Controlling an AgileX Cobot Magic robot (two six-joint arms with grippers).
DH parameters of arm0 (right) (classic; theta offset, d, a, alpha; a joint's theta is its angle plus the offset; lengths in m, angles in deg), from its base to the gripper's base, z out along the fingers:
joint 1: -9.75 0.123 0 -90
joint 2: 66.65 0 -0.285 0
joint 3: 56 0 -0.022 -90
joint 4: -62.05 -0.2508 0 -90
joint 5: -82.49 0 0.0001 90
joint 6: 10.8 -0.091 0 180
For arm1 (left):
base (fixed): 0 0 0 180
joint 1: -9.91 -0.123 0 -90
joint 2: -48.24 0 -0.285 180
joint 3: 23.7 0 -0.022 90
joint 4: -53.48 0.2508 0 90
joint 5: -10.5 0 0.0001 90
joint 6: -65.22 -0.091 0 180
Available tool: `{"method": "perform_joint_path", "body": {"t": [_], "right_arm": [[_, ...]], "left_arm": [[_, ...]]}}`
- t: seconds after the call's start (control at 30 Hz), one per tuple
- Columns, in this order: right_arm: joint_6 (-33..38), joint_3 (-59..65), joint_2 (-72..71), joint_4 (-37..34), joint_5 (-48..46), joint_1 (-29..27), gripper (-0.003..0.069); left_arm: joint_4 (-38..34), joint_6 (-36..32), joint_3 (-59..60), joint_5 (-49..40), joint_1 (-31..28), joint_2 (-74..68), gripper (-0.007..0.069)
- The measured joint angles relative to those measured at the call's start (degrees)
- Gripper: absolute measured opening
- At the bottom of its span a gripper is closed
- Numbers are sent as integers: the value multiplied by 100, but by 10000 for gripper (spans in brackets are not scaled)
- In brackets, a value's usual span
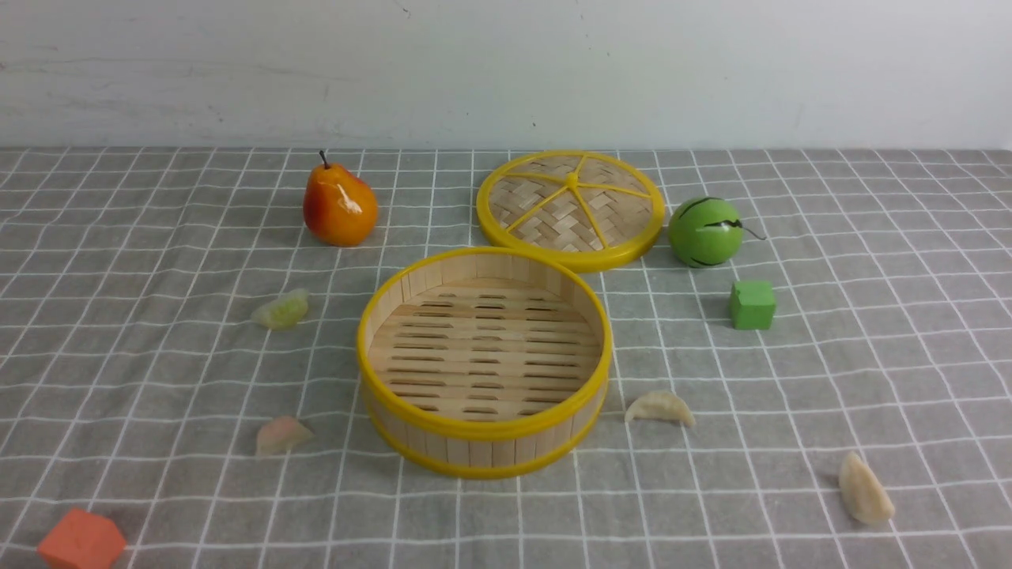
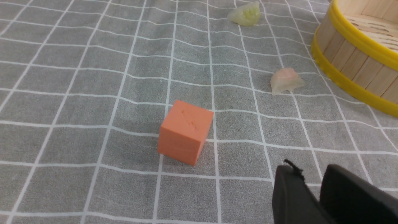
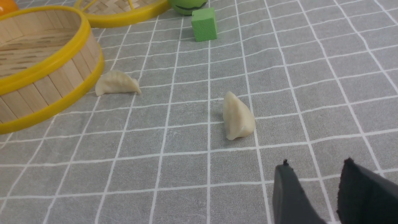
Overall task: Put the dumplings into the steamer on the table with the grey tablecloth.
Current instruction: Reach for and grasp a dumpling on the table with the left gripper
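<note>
Pickup is only beginning: around the empty yellow-rimmed bamboo steamer (image 1: 474, 452) are lying the pale green pleated dumpling (image 1: 281, 310) at ten o'clock, pink dumpling (image 1: 281, 435) at eight, near cream dumpling (image 1: 659, 408) and far cream dumpling (image 1: 864, 490) at four. The left gripper (image 2: 312, 170) and right gripper (image 3: 317, 164) are hovering part-open, empty; next, one needs lowering astride a dumpling.

The grey tablecloth (image 2: 77, 93) is slightly wrinkled. An orange cube (image 2: 185, 132) stands on it, touching nothing. The pale pink dumpling (image 2: 285, 81) lies near the steamer (image 2: 351, 62) wall, without contact. The pale green dumpling (image 2: 245, 15) lies farther off, well apart from it. The left gripper (image 2: 311, 177) has its jaws slightly apart, nothing between them.
</note>
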Motion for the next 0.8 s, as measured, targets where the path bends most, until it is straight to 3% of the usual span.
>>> {"method": "perform_joint_path", "body": {"t": [0.23, 0.57, 0.7, 0.8], "right_arm": [[0, 41, 0, 27, 346, 0, 239], [-241, 66, 0, -30, 2920, 0, 239], [-656, 66, 0, -97, 3809, 0, 239], [-719, 66, 0, -91, 4015, 0, 238]], "left_arm": [[-5, 0, 0, 438, 0, 0, 151], [-47, 13, 0, 3037, 0, 0, 162], [-180, 534, 0, 4180, 0, 0, 163], [-251, 1304, 0, 4966, 0, 0, 165]]}}
